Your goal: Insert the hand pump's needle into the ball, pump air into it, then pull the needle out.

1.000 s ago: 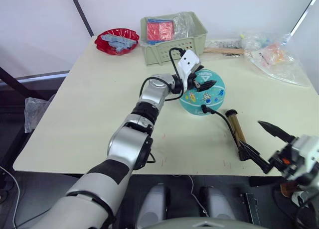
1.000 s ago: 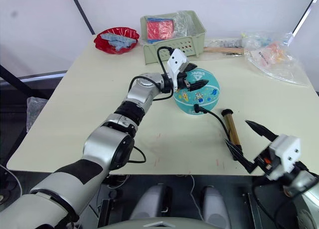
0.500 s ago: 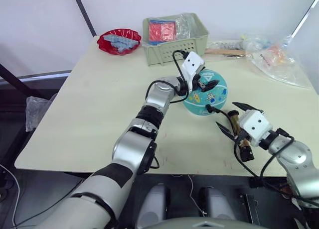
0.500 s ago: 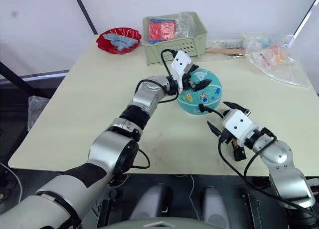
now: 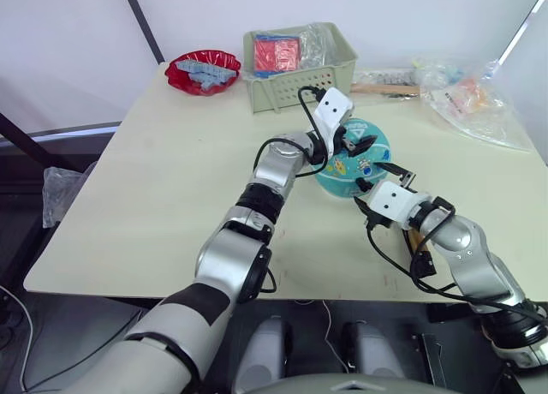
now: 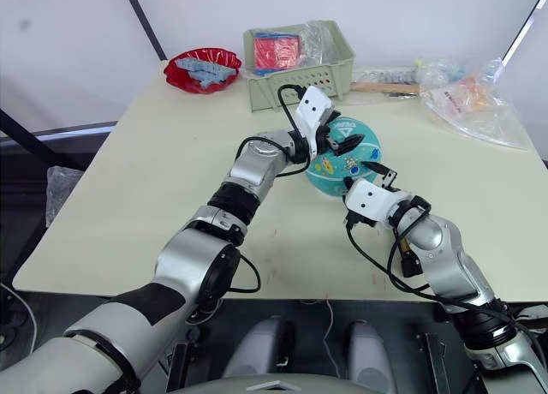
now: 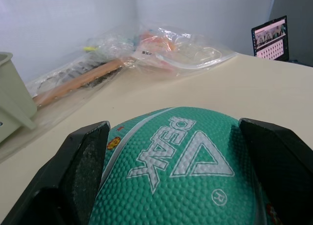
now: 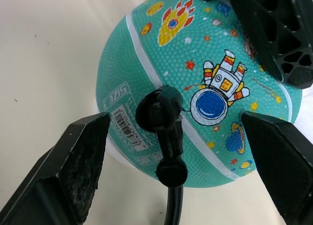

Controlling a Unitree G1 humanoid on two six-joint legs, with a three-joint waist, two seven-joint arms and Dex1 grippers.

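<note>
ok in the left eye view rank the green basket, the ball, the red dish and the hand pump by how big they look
1. green basket, largest.
2. ball, a bit smaller, though it sits nearer the camera.
3. red dish, close to the ball; I would not rank these two firmly.
4. hand pump, smallest showing, mostly hidden behind the right arm.

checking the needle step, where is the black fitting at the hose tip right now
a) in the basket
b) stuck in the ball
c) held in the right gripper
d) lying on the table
b: the right wrist view shows the fitting seated against the ball, with the open right gripper not touching it.
</note>
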